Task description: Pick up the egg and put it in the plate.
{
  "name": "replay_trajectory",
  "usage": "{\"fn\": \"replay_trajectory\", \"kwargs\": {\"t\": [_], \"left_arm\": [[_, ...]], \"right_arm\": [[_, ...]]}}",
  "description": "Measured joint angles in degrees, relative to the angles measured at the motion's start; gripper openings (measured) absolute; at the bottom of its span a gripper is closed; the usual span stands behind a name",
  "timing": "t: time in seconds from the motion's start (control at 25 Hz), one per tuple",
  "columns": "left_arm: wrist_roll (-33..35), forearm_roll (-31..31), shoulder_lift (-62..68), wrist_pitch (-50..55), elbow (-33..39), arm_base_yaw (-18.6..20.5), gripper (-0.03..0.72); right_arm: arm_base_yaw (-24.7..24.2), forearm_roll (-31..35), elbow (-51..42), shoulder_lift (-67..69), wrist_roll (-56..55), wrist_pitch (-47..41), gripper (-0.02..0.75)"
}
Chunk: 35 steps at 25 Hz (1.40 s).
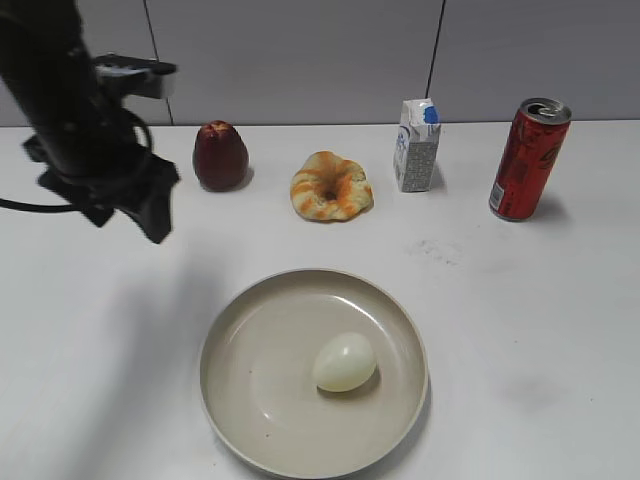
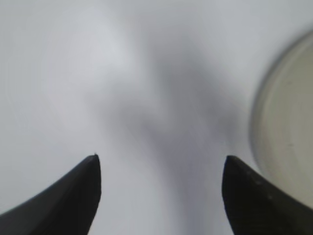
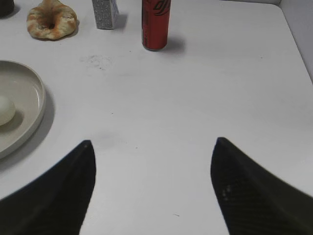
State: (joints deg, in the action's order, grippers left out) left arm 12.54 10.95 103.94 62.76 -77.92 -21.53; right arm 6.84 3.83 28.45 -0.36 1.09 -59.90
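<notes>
The pale cream egg (image 1: pixel 345 362) lies inside the large beige plate (image 1: pixel 250 400) at the front middle of the table. The egg (image 3: pixel 5 110) and the plate (image 3: pixel 34 90) also show at the left edge of the right wrist view. My left gripper (image 1: pixel 130 205) hangs open and empty above the table, left of and behind the plate. In the left wrist view its jaws (image 2: pixel 161 169) are wide apart over bare table, with the plate's rim (image 2: pixel 261 112) at the right. My right gripper (image 3: pixel 152 147) is open and empty over bare table right of the plate; it is out of the exterior view.
A dark red apple (image 1: pixel 220 155), a bread ring (image 1: pixel 331 186), a small milk carton (image 1: pixel 417 145) and a red can (image 1: pixel 528 160) stand in a row at the back. The table's right edge (image 3: pixel 296 39) shows in the right wrist view.
</notes>
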Motion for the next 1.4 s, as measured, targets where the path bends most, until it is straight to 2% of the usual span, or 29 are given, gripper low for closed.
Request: {"fn": "replay_trajectory", "kwargs": {"t": [0.16,0.28,0.44,0.72,1.08,1.2,1.4], "left_arm": [[0.00,-0.19,0.00,5.81,0.00,11.53,0.584],[0.00,-0.01,-1.12,6.19,1.20,18.41,0.584],[-0.05,-0.19,-6.72,6.44,7.00,23.16,0.580],[-0.05,0.00,-25.92,6.16,22.39,23.94,0.572],[-0.05,-0.22,-55.14,-3.47,42.91,23.94,0.560],[-0.05,-0.22,-63.36,-3.73,47.44,23.94,0.550],[-0.05,0.17,-75.27,-3.49,48.62,23.94,0.531]], "right_arm": [[0.00,0.00,0.00,0.00,0.00,0.00,0.555],[0.00,0.00,0.00,0.00,0.00,0.00,0.555],[0.00,0.00,0.00,0.00,0.05,0.00,0.554],[0.00,0.00,0.00,0.00,0.05,0.00,0.554],[0.00,0.00,0.00,0.00,0.00,0.00,0.554],[0.00,0.00,0.00,0.00,0.00,0.00,0.554],[0.00,0.04,0.00,0.00,0.00,0.00,0.554]]}}
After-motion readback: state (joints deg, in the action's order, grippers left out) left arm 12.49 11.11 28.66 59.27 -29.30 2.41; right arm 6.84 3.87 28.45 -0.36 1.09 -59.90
